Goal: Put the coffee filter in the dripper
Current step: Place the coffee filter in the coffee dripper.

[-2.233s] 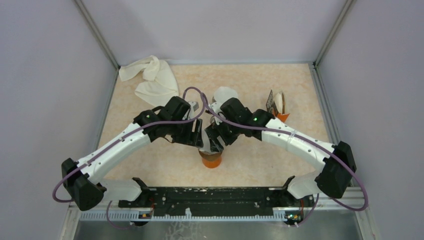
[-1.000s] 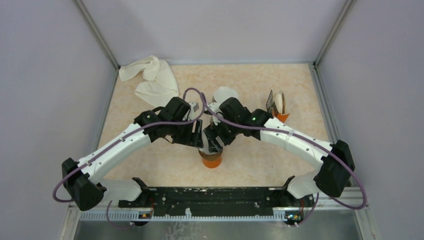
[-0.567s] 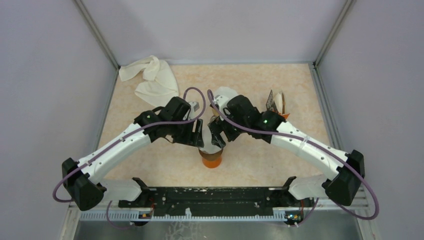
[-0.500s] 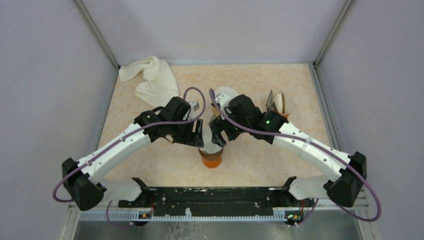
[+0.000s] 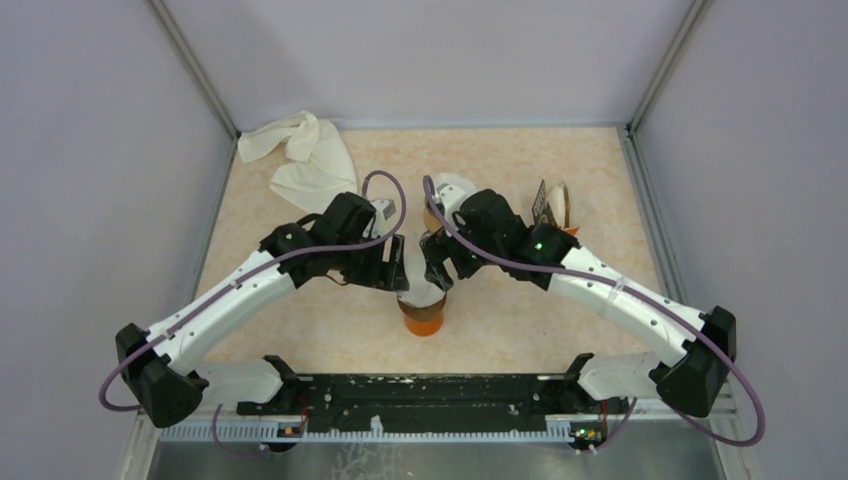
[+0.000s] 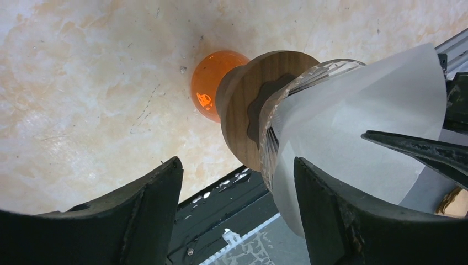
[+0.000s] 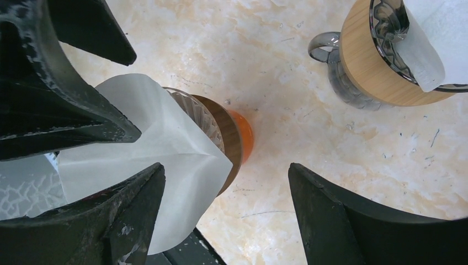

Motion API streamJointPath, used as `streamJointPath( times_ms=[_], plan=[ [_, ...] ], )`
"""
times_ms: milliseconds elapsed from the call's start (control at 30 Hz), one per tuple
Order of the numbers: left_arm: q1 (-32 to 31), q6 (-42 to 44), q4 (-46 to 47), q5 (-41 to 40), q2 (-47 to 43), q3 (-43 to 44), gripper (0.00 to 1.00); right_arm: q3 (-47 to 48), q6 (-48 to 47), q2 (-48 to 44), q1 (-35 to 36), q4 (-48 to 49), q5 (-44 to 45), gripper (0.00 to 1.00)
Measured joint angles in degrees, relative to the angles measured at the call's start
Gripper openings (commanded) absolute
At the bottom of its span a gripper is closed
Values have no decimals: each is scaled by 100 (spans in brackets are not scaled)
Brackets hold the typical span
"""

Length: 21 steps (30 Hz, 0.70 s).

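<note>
Coffee filter (image 5: 422,288) stands in the dripper (image 6: 243,94) in the middle of the surface (image 5: 520,170), its paper rising well above the rim and seemingly not pressed down. To its left, the left gripper (image 6: 237,163) has its jaws spread wide, holding nothing. To its right, the right gripper (image 7: 225,168) likewise gapes empty. Either gripper, being so close, could snag the paper in pulling away and drag it out, or tip the dripper.

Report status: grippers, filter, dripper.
Left gripper open, right gripper open. Coffee filter in dripper, sticking out past rim. Second dripper apart, nothing blocking.
</note>
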Motion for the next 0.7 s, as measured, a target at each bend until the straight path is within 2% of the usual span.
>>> streamJointPath(
  times_ms=[400, 700],
  plan=[
    [0, -31, 138, -22, -151, 0, 83, 0, 39, -13, 0, 0, 61, 83],
    [63, -48, 481, -184, -568, 57, 94, 2, 81, -404, -330, 92, 90, 85]
  ],
)
